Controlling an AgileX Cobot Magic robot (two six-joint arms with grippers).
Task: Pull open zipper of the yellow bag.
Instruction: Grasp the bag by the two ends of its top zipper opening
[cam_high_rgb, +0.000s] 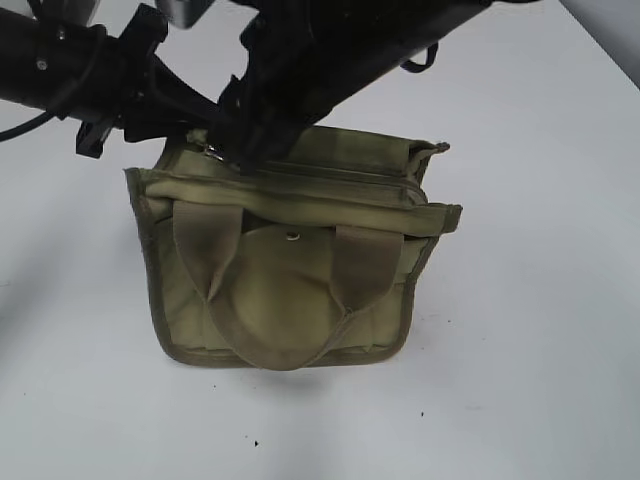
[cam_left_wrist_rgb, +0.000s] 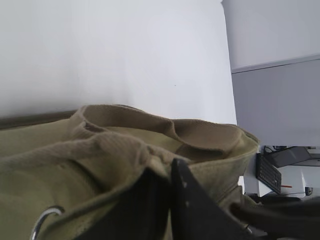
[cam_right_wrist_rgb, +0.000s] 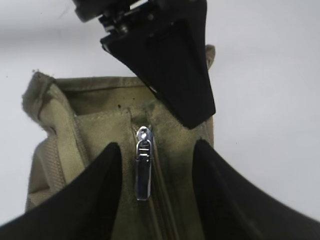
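Two grippers: both work at the top left end of the yellow bag (cam_high_rgb: 290, 270), which stands upright on the white table (cam_high_rgb: 540, 380) near the middle of the exterior view
Left gripper (cam_left_wrist_rgb: 167, 197): your fingers look pressed together on a fold of the bag's upper edge; no gap shows between them in the left wrist view, so treat this as the anchoring pinch and hold it firm
Steel ring (cam_left_wrist_rgb: 44, 221): a curved bright loop sits just beside that pinch at the lower left of the left wrist view; it is hard and slick, so don't let the fingers slide onto it
Bag cloth: soft ribbed canvas in olive-yellow, with darker bound edges; it bunches easily, so pull against it slowly or the whole bag will drag
Handles (cam_high_rgb: 205, 250): wide flat webbing loops hang limp down the front face, clear of the work
Snap (cam_high_rgb: 292, 236): a small round stud on the front flap; leave it alone
Right gripper (cam_right_wrist_rgb: 150, 190): your fingers stand apart on either side of the pull tab, not yet touching it
Pull tab (cam_right_wrist_rgb: 143, 170): narrow, flat, shiny silver metal lying along the zipper (cam_right_wrist_rgb: 155, 210); centre on it and close squarely, since polished metal slips from a skewed pinch
Next move, in my judgement: once gripped, draw along the seam line, away from the anchored end, keeping the tab low
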